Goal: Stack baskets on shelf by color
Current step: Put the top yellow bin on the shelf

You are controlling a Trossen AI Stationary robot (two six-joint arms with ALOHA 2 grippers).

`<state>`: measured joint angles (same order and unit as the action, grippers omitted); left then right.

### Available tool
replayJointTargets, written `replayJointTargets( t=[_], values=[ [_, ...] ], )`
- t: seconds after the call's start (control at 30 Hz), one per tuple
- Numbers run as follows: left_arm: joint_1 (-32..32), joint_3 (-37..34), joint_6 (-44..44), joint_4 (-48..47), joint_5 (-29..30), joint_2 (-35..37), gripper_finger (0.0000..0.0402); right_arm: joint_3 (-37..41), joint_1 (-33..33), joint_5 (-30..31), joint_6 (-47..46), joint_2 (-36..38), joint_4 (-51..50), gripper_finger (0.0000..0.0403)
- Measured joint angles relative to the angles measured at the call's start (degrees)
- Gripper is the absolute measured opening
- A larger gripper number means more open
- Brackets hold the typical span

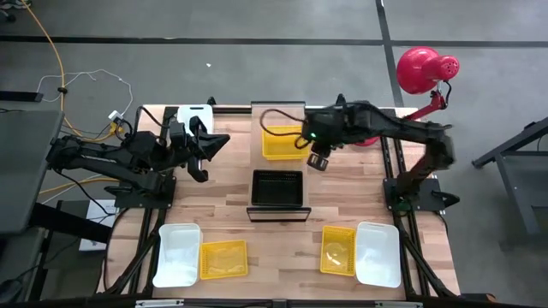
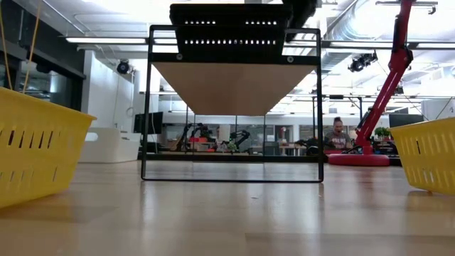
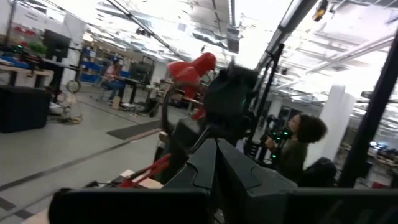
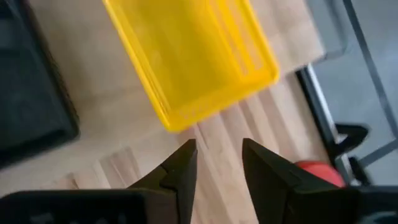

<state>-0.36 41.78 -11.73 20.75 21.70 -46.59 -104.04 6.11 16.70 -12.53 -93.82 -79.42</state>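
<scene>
A black mesh basket (image 1: 278, 190) sits on the raised shelf (image 2: 224, 85) at the table's middle; the low view shows one black basket (image 2: 231, 28) on the shelf's top. A yellow basket (image 1: 282, 141) (image 4: 193, 56) lies just beyond it. My right gripper (image 1: 318, 161) (image 4: 217, 146) hovers open beside that yellow basket's near right corner and touches nothing. My left gripper (image 1: 214, 145) (image 3: 216, 149) is shut and held in the air to the left of the shelf. One white basket (image 1: 193, 115) lies at the far left.
Near the table's front edge lie a white basket (image 1: 178, 254) beside a yellow one (image 1: 223, 259), and a yellow one (image 1: 338, 250) beside a white one (image 1: 378, 253). A red lamp (image 1: 424, 68) stands at the far right corner. A person (image 3: 301, 146) is in the room beyond.
</scene>
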Motion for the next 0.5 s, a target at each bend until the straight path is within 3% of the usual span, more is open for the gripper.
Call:
replayJointTargets(
  t=[0.23, 0.5],
  values=[
    [-0.03, 0.0, -0.2, -0.06, -1.57, 0.0, 0.0, 24.76, 5.57, -1.9, -11.04, 15.22, 23.16, 0.0063],
    [-0.03, 0.0, -1.64, -0.11, 0.46, 0.0, 0.0, 35.04, 14.67, -8.86, -15.92, 14.29, 39.79, 0.0003]
  ],
)
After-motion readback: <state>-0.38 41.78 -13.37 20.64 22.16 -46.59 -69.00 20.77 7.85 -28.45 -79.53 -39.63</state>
